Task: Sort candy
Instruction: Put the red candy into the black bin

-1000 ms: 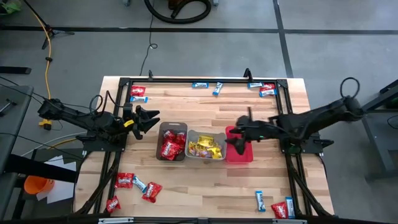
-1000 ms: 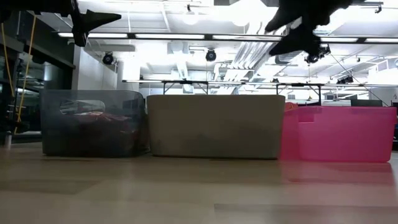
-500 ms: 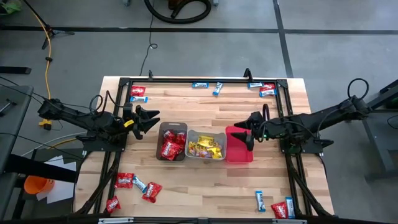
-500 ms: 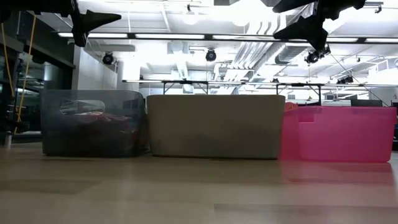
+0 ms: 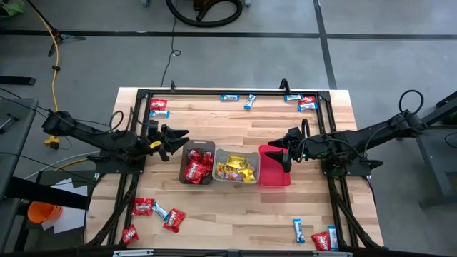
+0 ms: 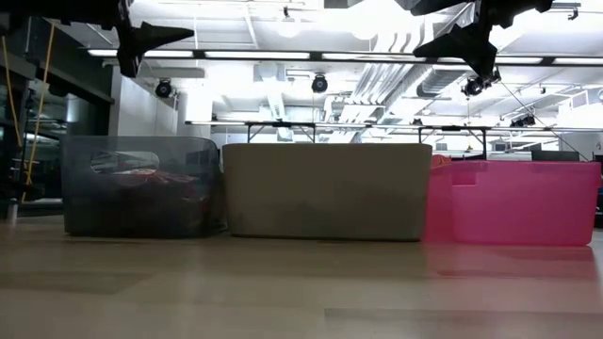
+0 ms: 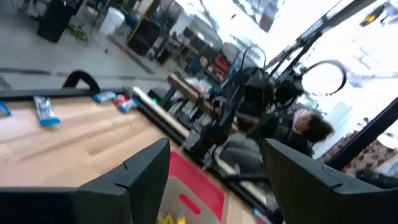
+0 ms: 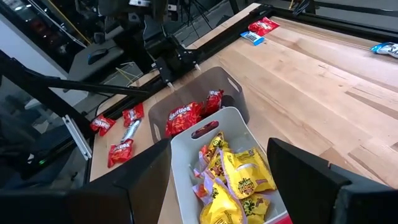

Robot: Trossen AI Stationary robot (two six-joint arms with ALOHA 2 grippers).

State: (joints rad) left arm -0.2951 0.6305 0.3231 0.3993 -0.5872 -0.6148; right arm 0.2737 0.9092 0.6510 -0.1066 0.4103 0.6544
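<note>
The candy is in two kinds of places: some sits in the bins in the middle of the counter, and some lies loose near the edges. Red packets fill the brown bin. Yellow packets fill the grey bin right beside it. The pink bin touches the grey bin on its other side, and it looks empty. The three bins stand in one row.

More loose candy lies around the counter. A red packet and a blue-and-white bar lie at the far left corner. Two blue-and-white bars lie along the far edge. A little bunch of red and blue sweets lies at the far right corner. At the near left corner there are more red packets with a blue bar between them. At the near right corner lie a blue bar and a red packet.

The left claw hangs in the air just beside the brown bin, on its left. Its two fingers are apart and nothing is in them. The right claw hangs over the pink bin. Its fingers are apart too, and they hold nothing. From the low camera both claws show high up above the row of bins.
</note>
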